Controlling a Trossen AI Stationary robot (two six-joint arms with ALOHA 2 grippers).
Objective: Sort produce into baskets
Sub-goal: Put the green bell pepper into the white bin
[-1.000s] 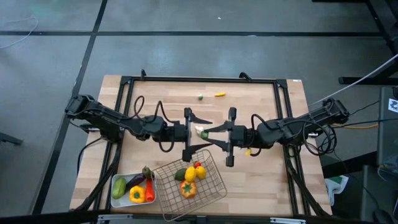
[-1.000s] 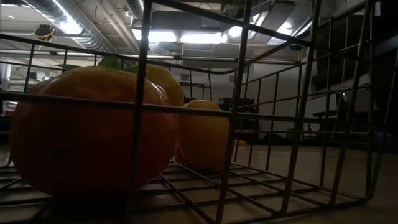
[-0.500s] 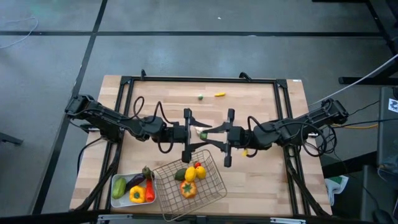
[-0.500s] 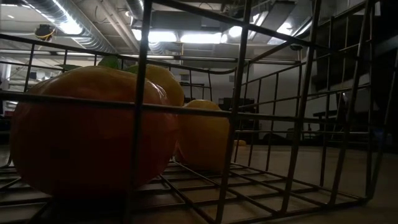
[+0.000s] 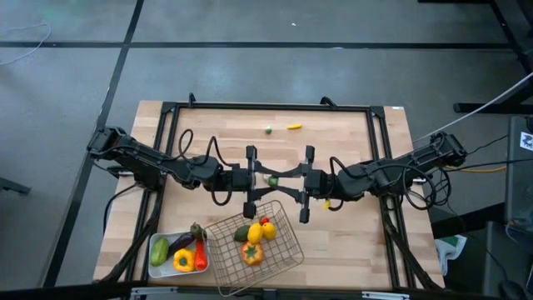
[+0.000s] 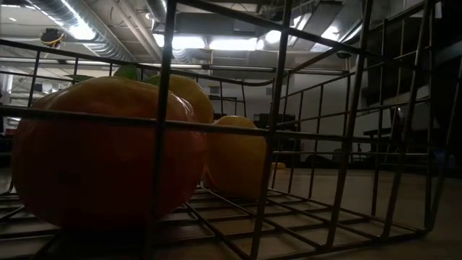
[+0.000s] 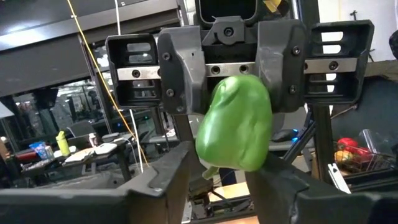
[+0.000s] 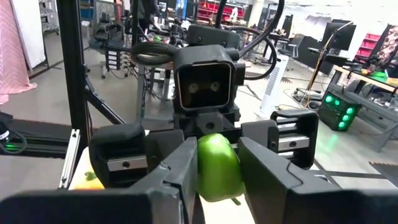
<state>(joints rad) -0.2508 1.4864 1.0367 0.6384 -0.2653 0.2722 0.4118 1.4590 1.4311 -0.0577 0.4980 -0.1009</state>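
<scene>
A small green pepper (image 7: 235, 123) hangs above the table's middle, between my two grippers, which face each other tip to tip. My left gripper (image 5: 267, 179) comes from the left and my right gripper (image 5: 278, 178) from the right; the right is shut on the pepper (image 8: 217, 165) and the left is still closing on it. The wire-mesh basket (image 5: 283, 218) stands at the near edge with an orange pepper (image 6: 108, 152), a lemon (image 6: 234, 155) and small pieces in it. Beside it the white tray (image 5: 151, 271) holds an eggplant (image 5: 181, 243), a cucumber (image 5: 158, 250) and peppers. My left gripper has its two fingers (image 7: 171, 180) on either side of the pepper's lower, stem end (image 7: 214, 168), coming level from the table's left. The pepper is clear of the table. My right gripper pinches the pepper's sides (image 8: 205, 168) between its two fingers, level from the table's right. The pepper stands roughly upright between them, lifted clear of the table.
A small green piece (image 5: 269, 129) and a yellow piece (image 5: 294, 127) lie near the table's far edge. Another yellow piece (image 5: 331, 202) shows under my right arm. A black frame (image 5: 266, 107) runs round the table top.
My left gripper's fingers are closing in from wide open onto the green pepper that my right gripper holds up. The pepper has stayed in place above the table's middle.
</scene>
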